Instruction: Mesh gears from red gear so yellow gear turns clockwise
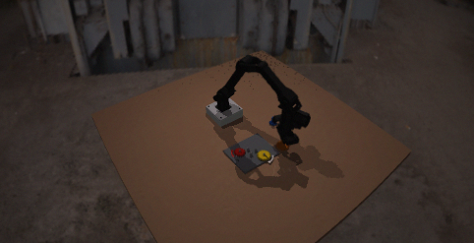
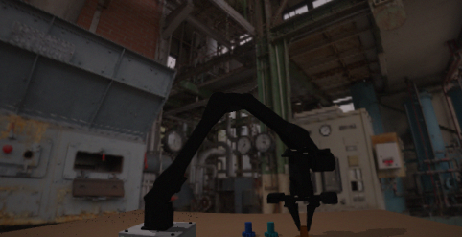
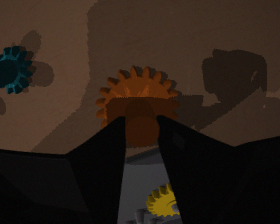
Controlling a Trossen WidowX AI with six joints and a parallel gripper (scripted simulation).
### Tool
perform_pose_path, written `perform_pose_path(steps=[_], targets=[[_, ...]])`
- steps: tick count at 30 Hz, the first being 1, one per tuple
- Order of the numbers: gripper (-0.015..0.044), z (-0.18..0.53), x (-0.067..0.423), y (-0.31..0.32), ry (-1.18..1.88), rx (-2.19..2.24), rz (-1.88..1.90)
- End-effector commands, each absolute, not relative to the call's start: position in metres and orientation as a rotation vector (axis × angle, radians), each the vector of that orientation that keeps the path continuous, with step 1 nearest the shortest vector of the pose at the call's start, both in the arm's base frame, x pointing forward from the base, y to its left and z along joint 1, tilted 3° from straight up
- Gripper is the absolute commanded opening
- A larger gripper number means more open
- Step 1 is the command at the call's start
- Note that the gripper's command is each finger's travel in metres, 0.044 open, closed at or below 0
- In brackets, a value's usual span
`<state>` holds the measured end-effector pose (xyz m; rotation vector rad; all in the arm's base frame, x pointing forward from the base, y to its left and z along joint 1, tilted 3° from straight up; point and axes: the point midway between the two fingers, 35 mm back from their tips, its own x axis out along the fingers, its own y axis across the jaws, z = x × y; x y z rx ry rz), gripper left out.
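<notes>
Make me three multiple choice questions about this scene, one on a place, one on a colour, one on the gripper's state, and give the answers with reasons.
1. Where is the red gear?
A) on the robot's base
B) on the grey board
C) between the fingers

2. What colour is the gear at the gripper?
A) orange
B) teal
C) blue

3. How does the gripper stand?
A) wide open
B) shut on nothing
C) shut on a gear's handle

Answers:
1 B: the red gear sits on the grey board.
2 A: the orange gear is below the gripper.
3 C: its fingers meet both sides of the orange gear's upright handle.
</notes>
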<state>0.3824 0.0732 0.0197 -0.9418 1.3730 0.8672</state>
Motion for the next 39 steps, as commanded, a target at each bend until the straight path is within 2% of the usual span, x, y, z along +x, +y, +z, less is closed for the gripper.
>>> perform_pose_path(steps=[1,9,39], targets=[[0.0006,0.019,0.382,0.073,1.375,-0.947,0.868],[0.0,0.034,0.394,0.069,1.329,-0.949,0.802],[0.0,0.105,0.388,0.076,1.352,-0.946,0.837]])
